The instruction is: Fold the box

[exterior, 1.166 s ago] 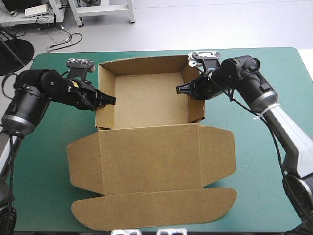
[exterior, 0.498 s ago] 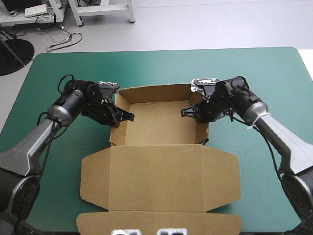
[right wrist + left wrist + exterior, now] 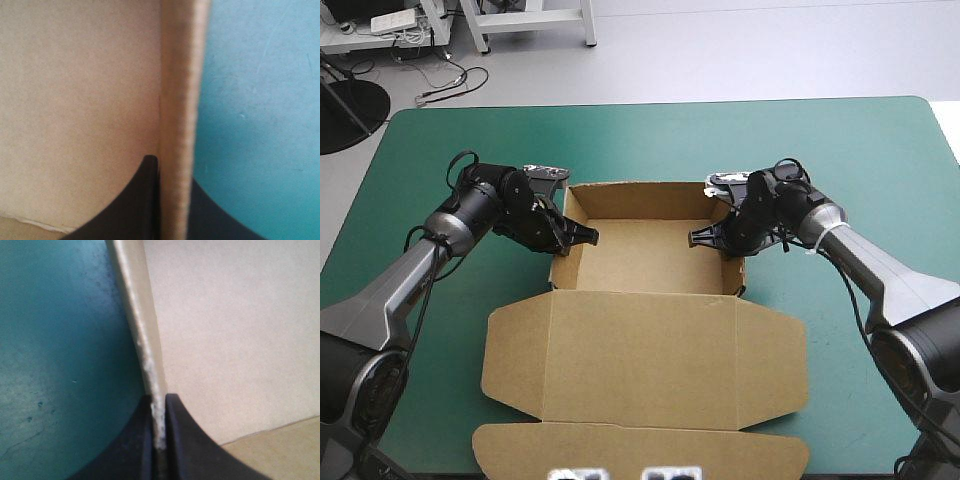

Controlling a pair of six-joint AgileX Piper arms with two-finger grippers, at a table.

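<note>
The brown box stands as an open tray in the middle of the table, its lid lying flat toward the near edge. My left gripper is shut on the tray's left wall, whose top edge runs away between the black fingers. At the opposite side my right gripper is shut on the right wall, one finger inside the tray and the other outside. Both arms reach in low from the table's sides.
The teal-green cover lies bare around the box on the far side and at both ends. The lid's rounded front flap reaches close to the near table edge.
Both grippers have carried the box toward the near edge of the table and a little inward. Their hold on the side walls is unchanged.
</note>
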